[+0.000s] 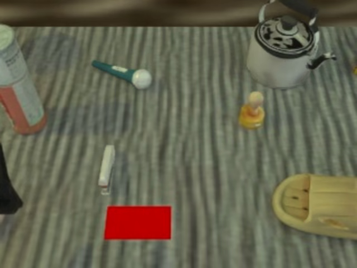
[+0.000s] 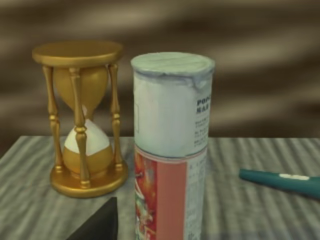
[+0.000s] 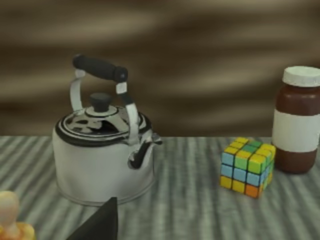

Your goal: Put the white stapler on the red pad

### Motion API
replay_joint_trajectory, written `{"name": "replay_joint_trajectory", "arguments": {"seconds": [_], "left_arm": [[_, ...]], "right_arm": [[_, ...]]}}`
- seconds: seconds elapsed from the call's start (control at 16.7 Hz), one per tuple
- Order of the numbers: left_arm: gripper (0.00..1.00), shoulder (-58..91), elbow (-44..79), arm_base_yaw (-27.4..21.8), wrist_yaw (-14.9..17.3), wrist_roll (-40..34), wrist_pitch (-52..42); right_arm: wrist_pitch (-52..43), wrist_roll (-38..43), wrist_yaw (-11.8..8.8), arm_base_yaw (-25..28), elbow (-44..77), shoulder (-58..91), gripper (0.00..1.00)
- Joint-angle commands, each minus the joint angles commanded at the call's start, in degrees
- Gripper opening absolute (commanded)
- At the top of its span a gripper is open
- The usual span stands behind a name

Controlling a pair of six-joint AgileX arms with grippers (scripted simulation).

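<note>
One white stapler (image 1: 106, 169) lies flat just above the red pad's (image 1: 138, 222) left end, not touching. Left arm (image 1: 8, 192) parked at left edge; finger state indeterminable for both grippers.

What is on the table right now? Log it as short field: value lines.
stapler: white stapler lies flat, just above the red pad's left end, not on it
pad: red pad bare, near the front edge
left arm: parked at the left edge
right arm: not in the top view
left side: tall canister, teal-handled tool
right side: kettle, yellow figure, slipper
</note>
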Motion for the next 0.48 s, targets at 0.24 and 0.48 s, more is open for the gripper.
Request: {"name": "replay_joint_trajectory", "arguments": {"seconds": [0.24,0.48], "left_arm": [[1.0,1.8,1.7,-0.5,0.1,-0.4,-1.3],[1.0,12.6,11.8,-3.0,0.1,-2.8,-8.6]], "right_arm": [[0.0,0.0,0.0,0.0,0.0,0.0,1.0],[0.0,0.0,0.0,0.0,0.0,0.0,1.0]]}}
